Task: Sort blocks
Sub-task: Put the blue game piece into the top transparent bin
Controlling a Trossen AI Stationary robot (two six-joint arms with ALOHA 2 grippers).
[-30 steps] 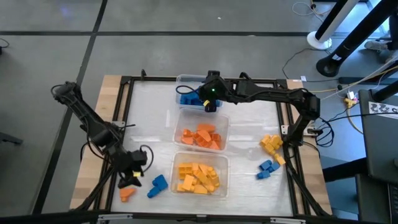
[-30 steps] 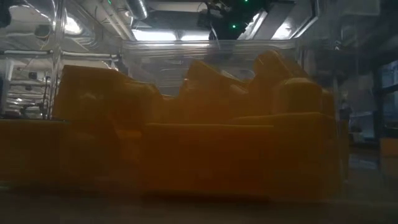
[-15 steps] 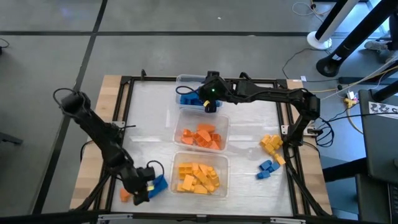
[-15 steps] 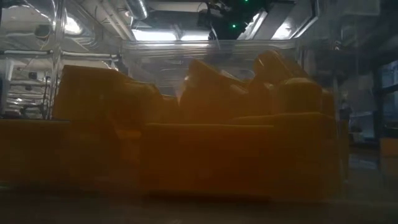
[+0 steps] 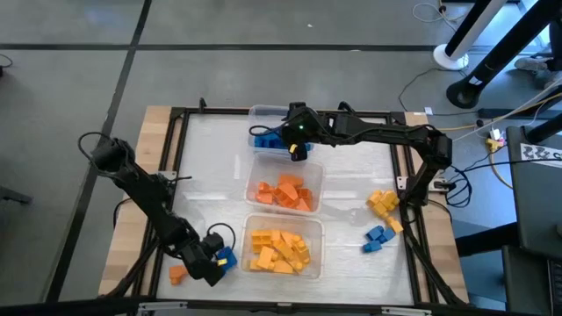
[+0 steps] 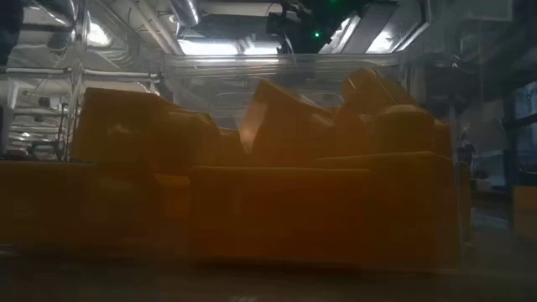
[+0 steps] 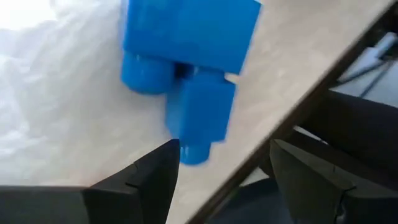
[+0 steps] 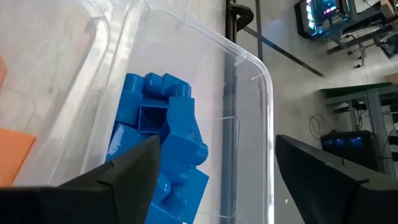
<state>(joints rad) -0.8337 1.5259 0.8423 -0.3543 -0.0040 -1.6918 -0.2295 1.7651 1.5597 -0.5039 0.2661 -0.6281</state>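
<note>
high cam looks down at a slant, far enough to take in the whole tabletop (image 5: 219, 149) w/ both arms. low cam sits at tabletop level, pressed right up to the tub of yellow blocks (image 6: 268, 184), facing the room behind. left wrist cam is v. close over a blue block (image 7: 186, 43) near the tabletop edge. right wrist cam looks into the blue-block tub (image 8: 205, 81), which the high cam shares.

Three clear tubs (image 5: 286, 154) in a row on a wooden table (image 5: 158, 132).
</note>
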